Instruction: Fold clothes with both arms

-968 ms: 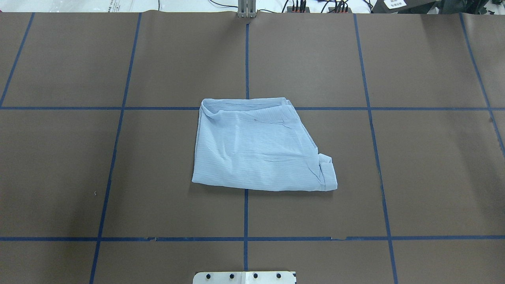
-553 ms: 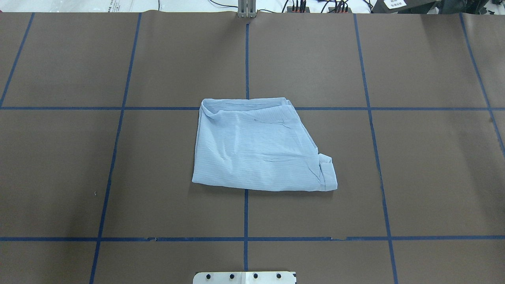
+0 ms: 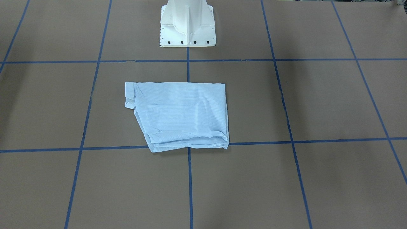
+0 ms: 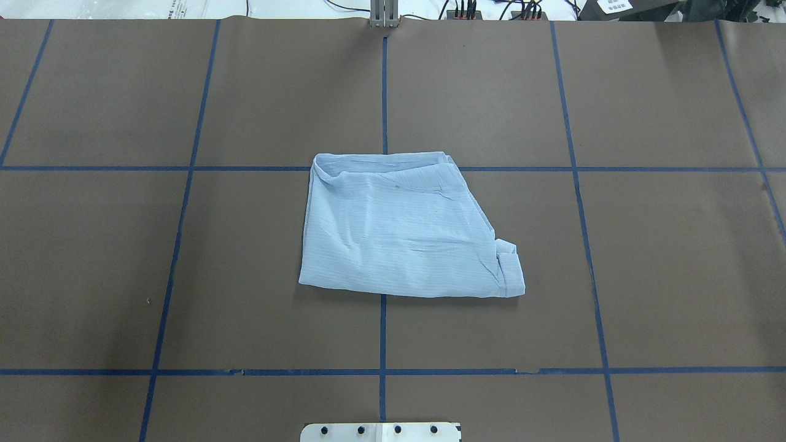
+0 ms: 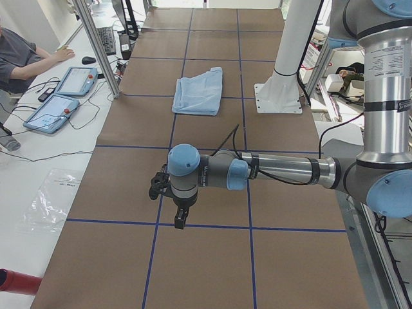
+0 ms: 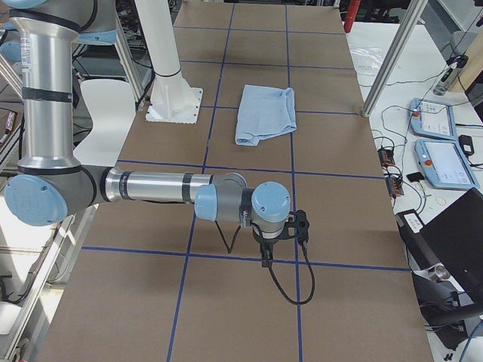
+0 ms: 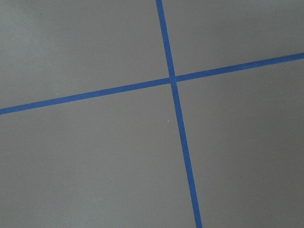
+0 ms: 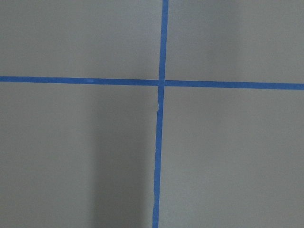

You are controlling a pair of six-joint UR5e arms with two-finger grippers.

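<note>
Left gripper (image 5: 178,221) first: it hangs pointing down, out toward the left end of the brown table (image 5: 212,270), high above the surface. This side view is all we get of it, so I cannot tell whether its fingers are apart or together. The left arm (image 5: 283,170) runs low and level behind it.

Over to the right gripper (image 6: 265,256), out toward the right end. It points down too, high over the table, and its fingers are wide apart. The right arm (image 6: 158,186) stretches out flat behind it.

The wrist cameras add little. The left one shows brown surface and a tape crossing (image 7: 172,78). The right one shows a second crossing (image 8: 161,83).

Now the shirt (image 4: 399,227). It lies flat in the middle of the table, folded into a compact four-sided bundle, well apart from both grippers. It sits across the centre tape line, and its far edge lies along a cross line. Its right side slants outward toward the near edge, where a small folded flap (image 4: 509,270) pokes out at the near right corner. The cloth is light blue and finely striped, with a few soft creases.

The white pedestal (image 3: 187,25) stands on the near side of the bundle, with bare table between them. Beyond the far edge, an operator (image 5: 22,61) sits at a side desk with two control pendants (image 5: 64,96).
</note>
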